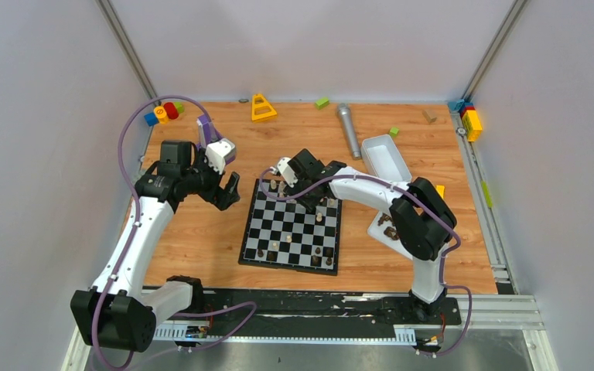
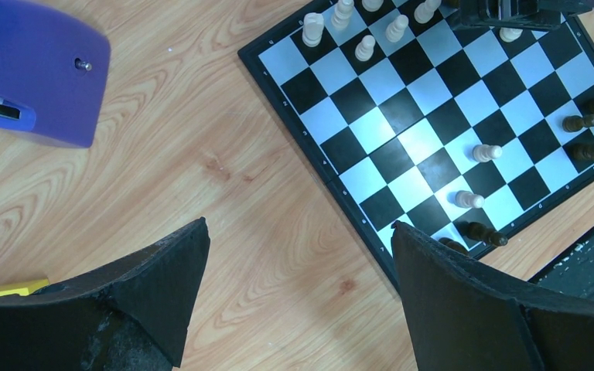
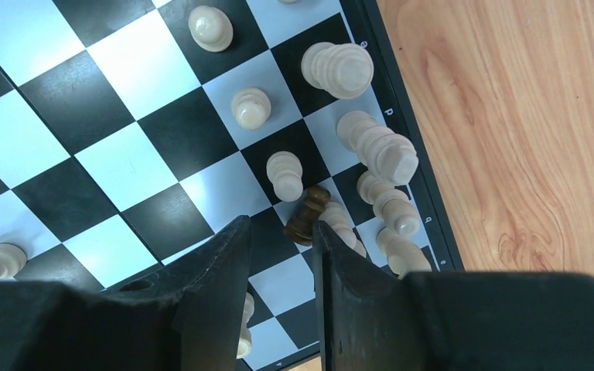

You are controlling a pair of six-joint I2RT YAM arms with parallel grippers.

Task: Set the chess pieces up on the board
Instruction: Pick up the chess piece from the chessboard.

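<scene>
Just above board [image 3: 124, 162] — right hand [image 3: 282, 228], dark piece [image 3: 307, 215]

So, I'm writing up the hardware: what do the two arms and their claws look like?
The left arm and right arm have white shells, black joints and black bases, each trailed by a purple cable. The left claw and right claw have matte black, wedge-shaped fingers.

bench [image 1: 201, 232]: light wood-grain surface carrying everything.
far-left corner: blue, yellow, red and green toy blocks [image 1: 164, 113] bunched together.
purple device [image 1: 206, 128]: near those blocks, on the left side.
far edge: yellow triangular block [image 1: 262, 107]; green block [image 1: 322, 102] to its right.
grey cylinder [image 1: 348, 130]: lying flat, beside a white tray [image 1: 377, 139].
small green block [image 1: 394, 132]: just beyond the tray.
far-right corner: brown block [image 1: 429, 117]; stacked coloured blocks [image 1: 469, 120].
</scene>
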